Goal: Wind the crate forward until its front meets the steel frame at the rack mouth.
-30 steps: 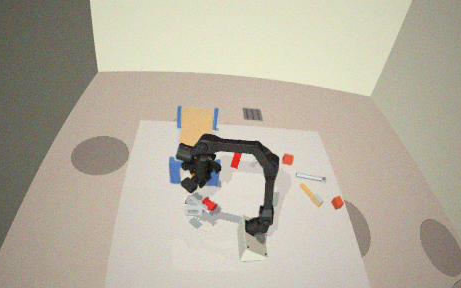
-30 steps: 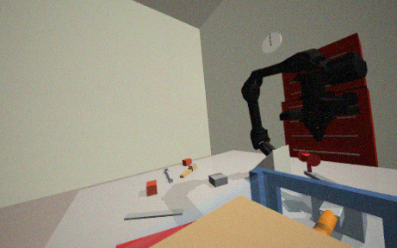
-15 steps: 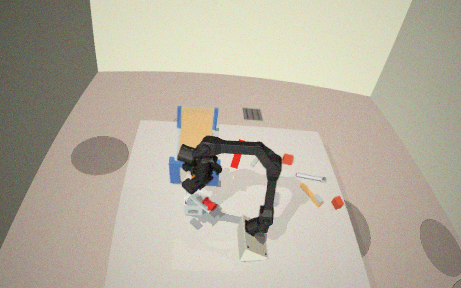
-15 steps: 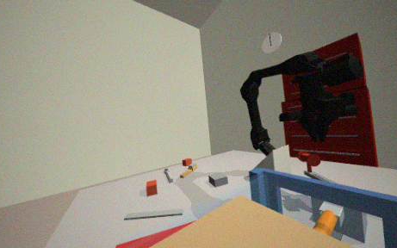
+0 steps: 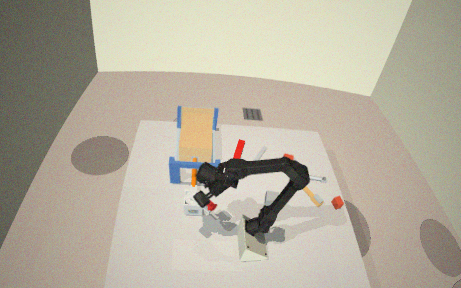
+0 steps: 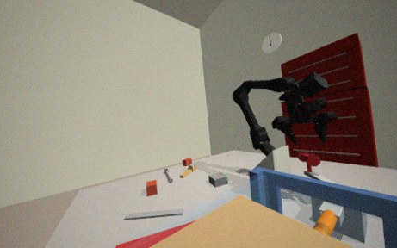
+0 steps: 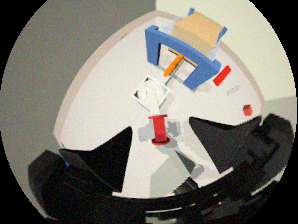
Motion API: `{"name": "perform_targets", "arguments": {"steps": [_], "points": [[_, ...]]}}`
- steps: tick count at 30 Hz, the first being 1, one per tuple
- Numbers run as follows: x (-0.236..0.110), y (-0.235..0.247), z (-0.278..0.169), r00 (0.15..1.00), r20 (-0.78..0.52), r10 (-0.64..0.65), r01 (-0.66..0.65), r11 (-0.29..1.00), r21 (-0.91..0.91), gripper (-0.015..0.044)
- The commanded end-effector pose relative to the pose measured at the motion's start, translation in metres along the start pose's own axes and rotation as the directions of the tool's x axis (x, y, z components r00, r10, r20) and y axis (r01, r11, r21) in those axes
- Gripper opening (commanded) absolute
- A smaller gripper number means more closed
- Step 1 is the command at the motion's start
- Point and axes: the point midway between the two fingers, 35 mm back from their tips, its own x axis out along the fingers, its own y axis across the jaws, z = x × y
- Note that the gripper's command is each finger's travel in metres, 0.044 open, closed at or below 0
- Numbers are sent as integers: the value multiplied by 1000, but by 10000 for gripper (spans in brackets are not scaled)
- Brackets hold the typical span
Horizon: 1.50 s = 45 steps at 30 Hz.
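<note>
The tan crate (image 5: 196, 131) (image 6: 245, 224) (image 7: 200, 29) lies flat in the cubby behind the blue steel frame (image 5: 175, 172) (image 6: 322, 185) (image 7: 152, 46). I cannot tell whether its front touches the frame. An orange strap (image 5: 194, 177) (image 6: 326, 221) (image 7: 173, 65) runs through the frame's opening toward the pale winch (image 5: 193, 206) (image 7: 146, 93). The winch handle's red grip (image 5: 212, 205) (image 6: 309, 159) (image 7: 159, 129) stands upright on a grey arm that reaches over the winch top. Its key is hidden. My gripper (image 6: 310, 142) (image 7: 161, 124) is open and empty above the red grip, fingertips apart on either side.
Right of the rack lie a red bar (image 5: 239, 149) (image 7: 222, 75) and a grey bar (image 5: 260, 152) (image 6: 154, 213). Farther right are two orange-red blocks (image 5: 337, 202) (image 6: 151, 188), a wrench (image 6: 168, 176) and a yellow-handled hammer (image 5: 312, 195) (image 6: 188, 172). A grey block (image 6: 218, 179) lies near my base.
</note>
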Motion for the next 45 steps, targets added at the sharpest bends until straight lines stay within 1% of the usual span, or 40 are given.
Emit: {"name": "perform_targets", "arguments": {"steps": [1, 7, 45], "points": [[1, -2, -3, 1000, 31, -1, 1, 1000, 13, 440], [4, -1, -4, 1000, 31, -1, 1, 1000, 13, 440], [62, -1, -28, 999, 32, -3, 3, 1000, 13, 440]]}}
